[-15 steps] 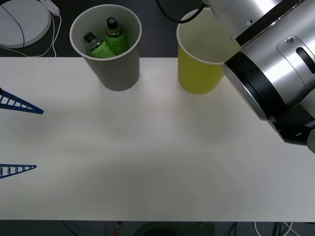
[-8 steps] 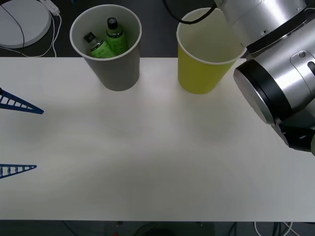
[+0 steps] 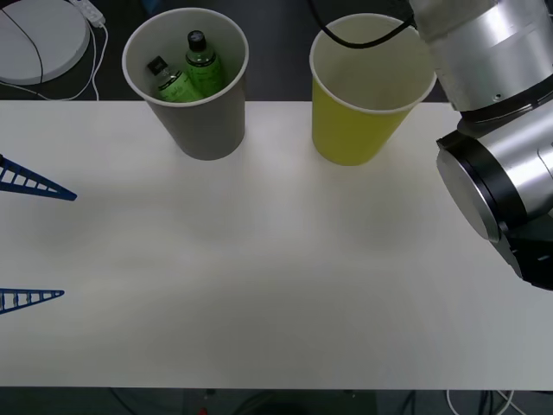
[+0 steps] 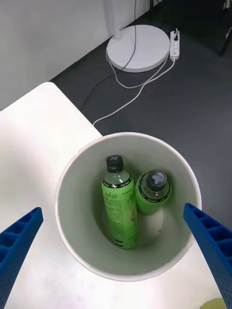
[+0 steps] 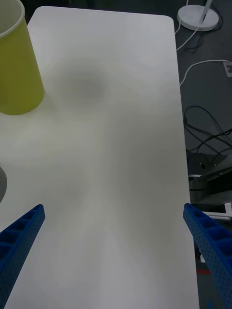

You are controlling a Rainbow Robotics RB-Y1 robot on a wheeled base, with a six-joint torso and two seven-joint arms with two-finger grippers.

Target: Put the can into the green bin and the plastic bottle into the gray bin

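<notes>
The left gripper [image 3: 30,244] waits spread wide over the near left of the table [image 3: 276,277]. At the far edge stand the gray bin [image 3: 186,79], with the bottle [image 4: 117,203] and a second green bottle [image 4: 153,191] lying inside, and the green bin [image 3: 370,86] beside it; the right gripper [image 4: 116,251] hangs wide open above the gray bin

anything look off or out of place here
Nothing is spilled or damaged. The gray bin holds two green bottles, the plastic bottle with the cross-marked cap and a second bottle, both leaning against its wall. The green bin stands upright and looks empty, with no can inside.
</notes>
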